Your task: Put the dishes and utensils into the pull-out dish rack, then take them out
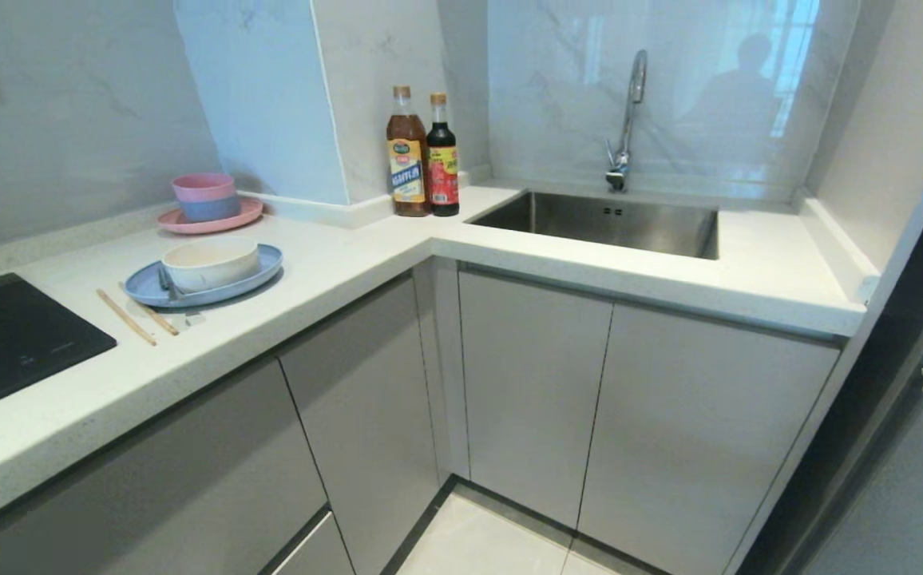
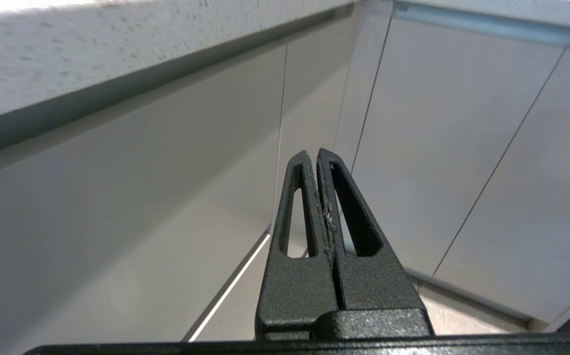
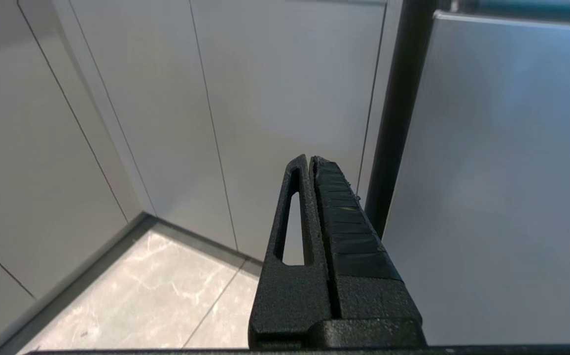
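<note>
On the white counter at the left lies a pale blue plate [image 1: 204,281] with a cream-white bowl [image 1: 210,262] standing in it. A silver fork [image 1: 166,283] rests on the plate beside the bowl. A pair of light wooden chopsticks [image 1: 136,314] lies on the counter just in front of the plate. The pull-out dish rack is out of view; all cabinet fronts are closed. My left gripper [image 2: 313,154] is shut and empty, low in front of the cabinet doors under the counter. My right gripper [image 3: 309,159] is shut and empty too, facing cabinet doors above the floor. Neither arm shows in the head view.
A pink plate [image 1: 210,217] with stacked pink and blue bowls [image 1: 206,197] stands behind the blue plate. A black cooktop [image 1: 6,339] is at the far left. Two sauce bottles [image 1: 421,156] stand in the corner, beside a steel sink [image 1: 613,224] with a tap. A dark appliance front [image 1: 893,447] stands at the right.
</note>
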`<state>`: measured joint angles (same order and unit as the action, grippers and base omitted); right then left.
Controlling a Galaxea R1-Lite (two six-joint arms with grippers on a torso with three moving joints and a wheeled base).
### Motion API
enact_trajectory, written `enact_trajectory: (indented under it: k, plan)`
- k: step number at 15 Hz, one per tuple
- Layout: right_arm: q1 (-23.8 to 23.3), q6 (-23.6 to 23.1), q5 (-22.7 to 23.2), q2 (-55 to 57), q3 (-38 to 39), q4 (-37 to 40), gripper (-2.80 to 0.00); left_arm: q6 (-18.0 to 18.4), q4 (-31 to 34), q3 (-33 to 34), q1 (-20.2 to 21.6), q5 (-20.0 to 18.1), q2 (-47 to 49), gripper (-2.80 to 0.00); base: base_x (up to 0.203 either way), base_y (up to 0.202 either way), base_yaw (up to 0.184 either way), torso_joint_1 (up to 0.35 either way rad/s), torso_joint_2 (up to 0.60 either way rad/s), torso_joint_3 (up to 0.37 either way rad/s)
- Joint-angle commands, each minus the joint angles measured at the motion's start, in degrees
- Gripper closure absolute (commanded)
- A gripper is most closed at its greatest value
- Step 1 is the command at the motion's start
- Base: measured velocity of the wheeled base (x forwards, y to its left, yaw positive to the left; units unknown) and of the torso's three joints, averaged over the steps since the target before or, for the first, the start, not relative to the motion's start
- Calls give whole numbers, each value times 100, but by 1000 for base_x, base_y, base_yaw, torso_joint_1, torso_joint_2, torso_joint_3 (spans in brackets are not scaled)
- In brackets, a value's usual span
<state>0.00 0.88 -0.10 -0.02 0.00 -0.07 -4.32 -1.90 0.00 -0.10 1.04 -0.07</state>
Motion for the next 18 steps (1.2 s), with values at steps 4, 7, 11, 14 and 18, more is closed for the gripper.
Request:
enact_trajectory:
  k: [4,7,11,14,18]
  plan:
    - [0,0,1,2,9,-1,0,6,5,65,1,2,7,0,0,0,0,0,3,205]
    - [0,0,1,2,9,-1,0,-20,5,62,1,-7,7,0,0,0,0,1,2,168]
    - [0,0,1,2,9,-1,0,-25,5,62,1,-7,7,0,0,0,0,2,-1,26]
    - [0,0,1,2,9,-1,0,-25,5,62,1,-7,7,0,0,0,0,0,0,0]
    - [0,0,1,2,9,-1,0,-25,5,62,1,-7,7,0,0,0,0,0,0,0]
